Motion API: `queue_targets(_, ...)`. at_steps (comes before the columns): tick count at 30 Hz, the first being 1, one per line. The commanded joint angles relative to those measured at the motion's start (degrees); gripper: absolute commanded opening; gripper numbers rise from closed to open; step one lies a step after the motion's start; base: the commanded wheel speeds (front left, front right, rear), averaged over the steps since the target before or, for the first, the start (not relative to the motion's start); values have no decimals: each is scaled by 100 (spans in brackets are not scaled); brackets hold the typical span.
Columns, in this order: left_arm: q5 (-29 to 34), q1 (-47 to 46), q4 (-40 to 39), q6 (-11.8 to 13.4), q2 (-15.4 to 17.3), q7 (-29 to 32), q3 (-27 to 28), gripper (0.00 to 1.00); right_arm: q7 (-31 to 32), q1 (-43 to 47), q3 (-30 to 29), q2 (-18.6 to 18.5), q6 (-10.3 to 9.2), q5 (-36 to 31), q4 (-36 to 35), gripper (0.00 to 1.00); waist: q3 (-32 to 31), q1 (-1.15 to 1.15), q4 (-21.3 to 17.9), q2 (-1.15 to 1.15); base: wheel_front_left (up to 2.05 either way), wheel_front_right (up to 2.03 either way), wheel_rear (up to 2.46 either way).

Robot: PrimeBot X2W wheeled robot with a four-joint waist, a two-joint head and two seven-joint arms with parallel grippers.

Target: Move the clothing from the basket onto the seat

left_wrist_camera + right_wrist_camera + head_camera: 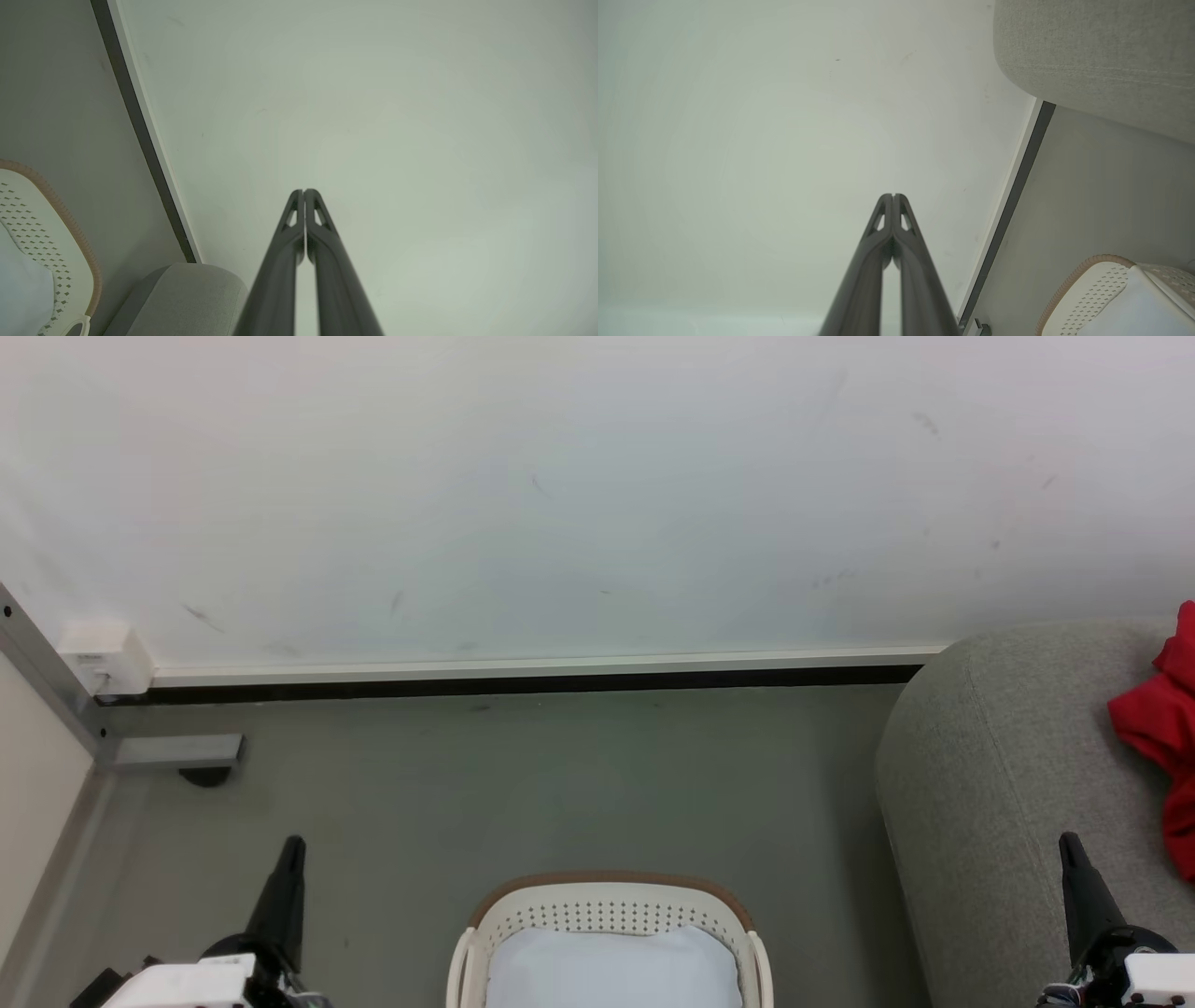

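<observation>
The red jersey (1162, 728) lies crumpled on the grey sofa (990, 784) at the right edge of the head view. The cream basket (607, 910) with a brown rim stands on the floor at bottom centre; a pale blue-white cloth (611, 966) lies in it. My left gripper (291, 847) is shut and empty, left of the basket. Over the sofa's front my right gripper (1069, 845) is shut and empty too. In the wrist views the left gripper (303, 191) and right gripper (893, 196) point at the white wall with fingertips touching.
A white wall (560, 495) with a dark skirting strip (523, 683) runs behind the grey floor (560, 784). A metal frame leg (177, 751) and a white box (103, 658) stand at the left. The basket (51, 242) (1101, 294) and sofa (182, 298) (1097, 60) edge both wrist views.
</observation>
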Motion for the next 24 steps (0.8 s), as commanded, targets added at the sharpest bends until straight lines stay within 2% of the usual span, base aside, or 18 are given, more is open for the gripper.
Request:
queue_targets(1, -81, -58, 4, -6, 38, 21, 13, 0, 22, -67, -19, -40, -12, 9, -27, 0, 0, 0, 0, 0, 0, 0, 0)
queue_targets(24, -82, -58, 4, -6, 38, 20, 12, 0, 22, -67, -18, -40, -12, 10, -26, 0, 0, 0, 0, 0, 0, 0, 0)
